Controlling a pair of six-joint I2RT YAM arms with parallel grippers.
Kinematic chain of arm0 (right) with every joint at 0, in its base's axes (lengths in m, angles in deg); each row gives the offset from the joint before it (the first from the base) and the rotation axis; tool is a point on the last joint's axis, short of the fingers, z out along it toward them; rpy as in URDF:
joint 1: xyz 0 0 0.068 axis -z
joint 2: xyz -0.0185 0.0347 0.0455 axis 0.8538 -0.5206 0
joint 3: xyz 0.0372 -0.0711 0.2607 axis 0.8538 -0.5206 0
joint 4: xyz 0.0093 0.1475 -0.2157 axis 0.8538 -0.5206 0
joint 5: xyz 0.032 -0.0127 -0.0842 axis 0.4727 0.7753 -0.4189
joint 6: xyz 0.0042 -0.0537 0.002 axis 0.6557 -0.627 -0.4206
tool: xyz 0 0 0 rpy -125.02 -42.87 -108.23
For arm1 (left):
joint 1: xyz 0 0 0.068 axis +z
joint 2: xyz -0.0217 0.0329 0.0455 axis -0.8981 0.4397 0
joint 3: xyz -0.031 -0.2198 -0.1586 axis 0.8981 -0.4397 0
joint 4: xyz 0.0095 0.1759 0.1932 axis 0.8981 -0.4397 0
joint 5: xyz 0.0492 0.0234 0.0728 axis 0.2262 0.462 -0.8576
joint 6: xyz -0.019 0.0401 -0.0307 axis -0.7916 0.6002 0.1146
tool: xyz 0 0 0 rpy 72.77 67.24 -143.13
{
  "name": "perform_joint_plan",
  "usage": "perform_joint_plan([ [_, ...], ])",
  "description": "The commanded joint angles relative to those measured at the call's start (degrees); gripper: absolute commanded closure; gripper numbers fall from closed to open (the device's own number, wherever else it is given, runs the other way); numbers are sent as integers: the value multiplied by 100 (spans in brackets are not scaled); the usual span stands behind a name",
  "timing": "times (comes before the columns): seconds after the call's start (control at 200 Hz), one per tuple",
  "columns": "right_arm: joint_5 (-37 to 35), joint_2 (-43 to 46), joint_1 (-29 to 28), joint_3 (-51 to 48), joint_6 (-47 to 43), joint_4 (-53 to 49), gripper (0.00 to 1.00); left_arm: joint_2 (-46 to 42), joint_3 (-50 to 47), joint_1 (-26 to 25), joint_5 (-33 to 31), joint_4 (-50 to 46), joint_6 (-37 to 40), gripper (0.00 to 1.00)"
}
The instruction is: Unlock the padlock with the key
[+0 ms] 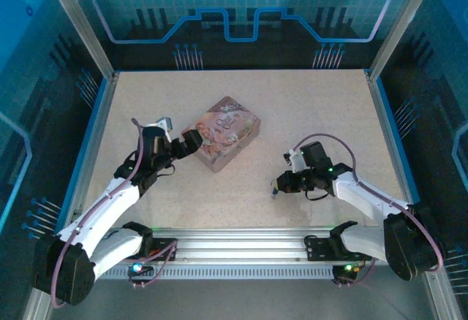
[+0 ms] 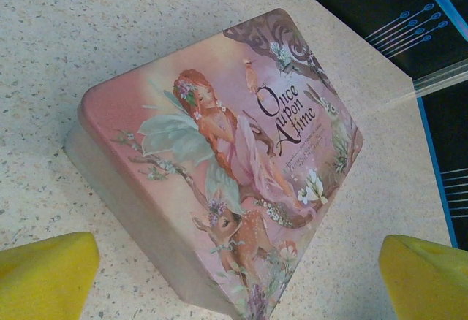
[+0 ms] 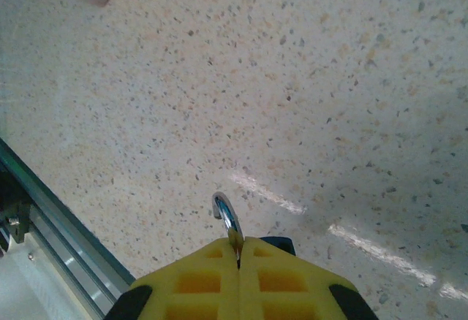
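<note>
While the left fingers [image 2: 44, 276] stand released, facing the pink tin [image 2: 219, 159], the right fingers [image 3: 197, 276] are clenched on a thin curved metal piece [image 3: 225, 214] above the worktop [image 3: 329, 79]. It is the padlock's open shackle. Setting down the unlocked padlock seems the step in hand; next, the right fingers open to release it.

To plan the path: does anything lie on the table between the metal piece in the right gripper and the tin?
Nothing visible. Bare table lies between the right gripper, shut on the metal piece, and the tin.
</note>
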Motion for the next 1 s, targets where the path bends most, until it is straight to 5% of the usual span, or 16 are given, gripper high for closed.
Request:
perform_joint_plan([
  [0.0, -4, -252, -118, 54, -109, -16, 96, 13, -128, 99, 21, 143, -34, 1],
  [0.685, -225, -1055, -340, 325, 115, 32, 93, 163, -190, 245, 195, 266, -104, 1],
  [0.995, -267, -1097, -358, 370, 179, 49, 83, 121, -188, 280, 239, 213, -89, 1],
])
